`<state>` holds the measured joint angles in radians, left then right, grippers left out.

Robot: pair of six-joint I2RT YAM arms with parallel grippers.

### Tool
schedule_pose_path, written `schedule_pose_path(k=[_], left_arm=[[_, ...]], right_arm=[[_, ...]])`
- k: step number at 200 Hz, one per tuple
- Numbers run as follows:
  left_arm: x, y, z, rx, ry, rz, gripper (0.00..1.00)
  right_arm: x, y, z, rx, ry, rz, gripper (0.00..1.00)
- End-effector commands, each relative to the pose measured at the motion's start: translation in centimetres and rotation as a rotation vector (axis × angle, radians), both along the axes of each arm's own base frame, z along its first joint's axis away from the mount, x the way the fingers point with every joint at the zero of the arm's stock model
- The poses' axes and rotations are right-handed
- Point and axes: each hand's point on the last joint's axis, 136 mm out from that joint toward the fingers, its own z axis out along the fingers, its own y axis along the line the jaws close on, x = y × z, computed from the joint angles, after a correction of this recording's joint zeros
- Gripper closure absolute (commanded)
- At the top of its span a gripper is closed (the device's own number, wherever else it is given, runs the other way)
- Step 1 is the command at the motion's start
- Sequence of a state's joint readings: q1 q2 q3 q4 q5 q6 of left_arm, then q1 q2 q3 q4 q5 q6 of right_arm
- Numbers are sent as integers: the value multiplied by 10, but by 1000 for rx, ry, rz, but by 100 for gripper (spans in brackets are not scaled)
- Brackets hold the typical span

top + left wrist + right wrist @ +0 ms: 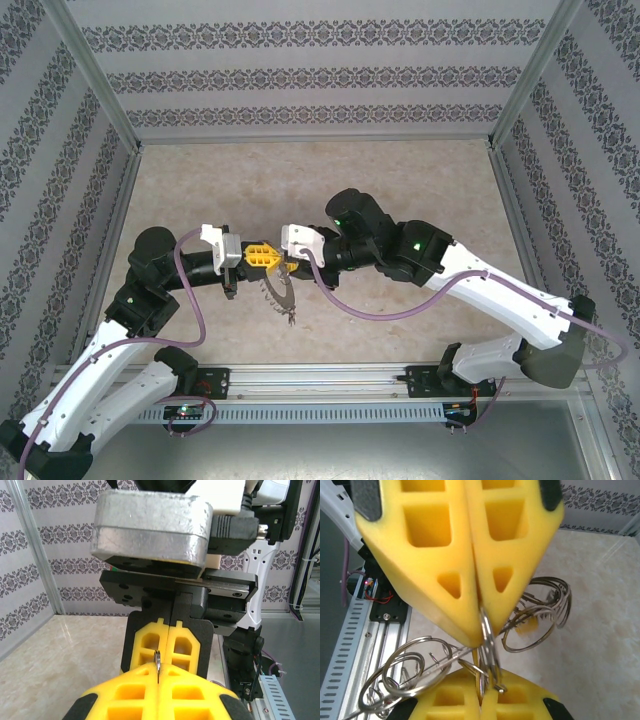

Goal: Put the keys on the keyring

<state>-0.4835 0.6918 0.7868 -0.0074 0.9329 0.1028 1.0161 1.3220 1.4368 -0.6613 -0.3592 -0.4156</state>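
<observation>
The keyring (489, 645) hangs above the counter (400, 190), its rim pinched at the very tips of my right gripper (477, 627) and of my left gripper (485, 700). The two meet tip to tip, both closed on the keyring. Smaller wire rings (405, 675) dangle from it on either side.

Robot lab test cell, not a home: alu frame posts (97, 80), patterned wall panels (320, 75) round marble-look desk (420, 180), slotted mounting rail (320, 411) w/ exposed cables (372, 313).
</observation>
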Motion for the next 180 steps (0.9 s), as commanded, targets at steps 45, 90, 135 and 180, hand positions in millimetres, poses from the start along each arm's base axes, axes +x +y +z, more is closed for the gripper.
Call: schedule_pose_path(k=[45, 90, 135, 180], left_arm=[[-5, 1, 17, -43, -87, -5, 100], [-9, 1, 17, -45, -84, -27, 100], [-13, 0, 17, -51, -75, -51, 100], [-16, 0, 17, -51, -71, -62, 100]], right_arm=[[0, -18, 19, 88, -39, -63, 58], [-2, -19, 38, 176, -71, -66, 60], [-6, -8, 49, 236, -62, -19, 64], [-8, 0, 45, 242, -36, 7, 70]])
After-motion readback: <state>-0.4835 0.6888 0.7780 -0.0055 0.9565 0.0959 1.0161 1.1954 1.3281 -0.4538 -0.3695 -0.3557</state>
